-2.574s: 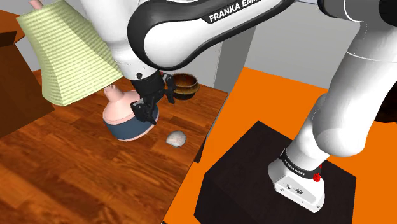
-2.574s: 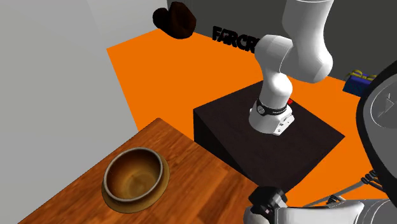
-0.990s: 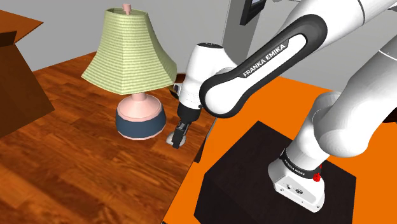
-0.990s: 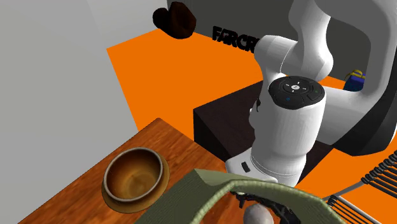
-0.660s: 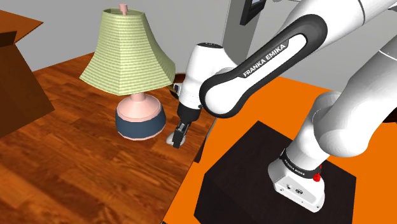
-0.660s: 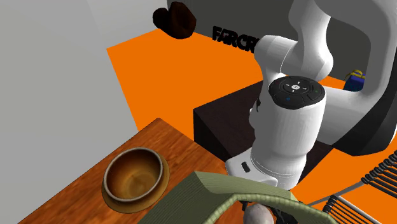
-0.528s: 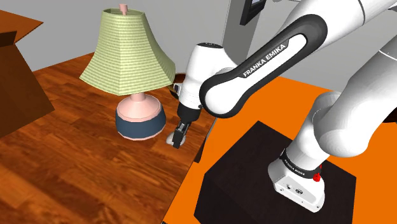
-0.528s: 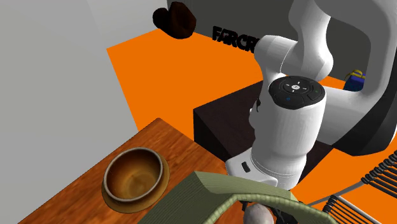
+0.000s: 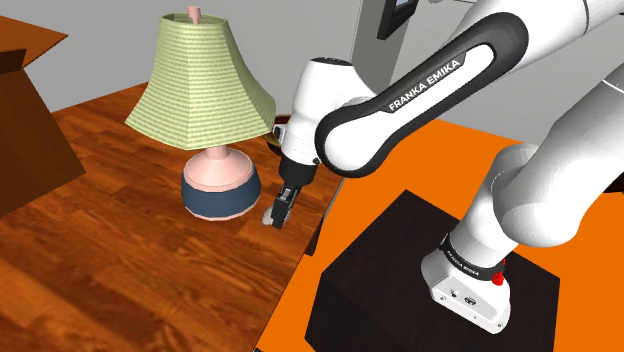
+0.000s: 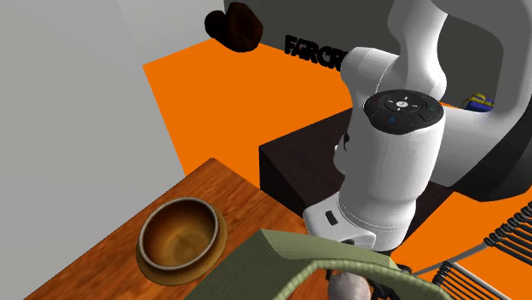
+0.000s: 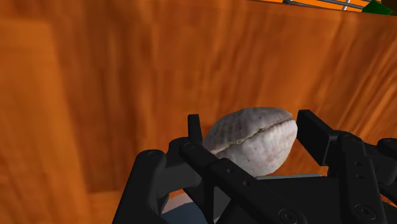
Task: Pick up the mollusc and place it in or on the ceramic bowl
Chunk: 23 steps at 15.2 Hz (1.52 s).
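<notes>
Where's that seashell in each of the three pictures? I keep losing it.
Shoulder view: the clam shell is a pale sliver at the tool's tips, right of the lamp's base.
Second exterior view: a grey lump at the bottom edge, under the green lampshade.
Wrist view: in the middle, clasped between both fingers.
Shared landmark: the wooden table beneath it.
</notes>
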Each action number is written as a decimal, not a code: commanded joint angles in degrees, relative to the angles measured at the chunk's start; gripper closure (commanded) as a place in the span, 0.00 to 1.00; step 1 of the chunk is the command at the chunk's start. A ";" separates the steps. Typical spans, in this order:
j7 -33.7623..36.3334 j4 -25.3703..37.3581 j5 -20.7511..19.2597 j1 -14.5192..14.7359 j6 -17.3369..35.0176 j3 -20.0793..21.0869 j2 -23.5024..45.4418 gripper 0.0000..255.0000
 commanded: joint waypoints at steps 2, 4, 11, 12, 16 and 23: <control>0.37 0.77 -0.16 -0.05 -2.92 -0.28 -2.17 1.00; 0.60 1.34 -0.30 -0.09 -4.80 -0.49 -3.50 1.00; 1.43 3.74 -0.90 -0.27 -11.20 -1.28 -7.57 1.00; 1.56 4.13 -1.00 -0.30 -12.10 -1.40 -8.08 1.00; 2.04 5.84 -1.41 -0.43 -15.62 -1.87 -9.94 1.00; 2.89 9.28 -2.18 -0.68 -21.59 -2.70 -12.52 1.00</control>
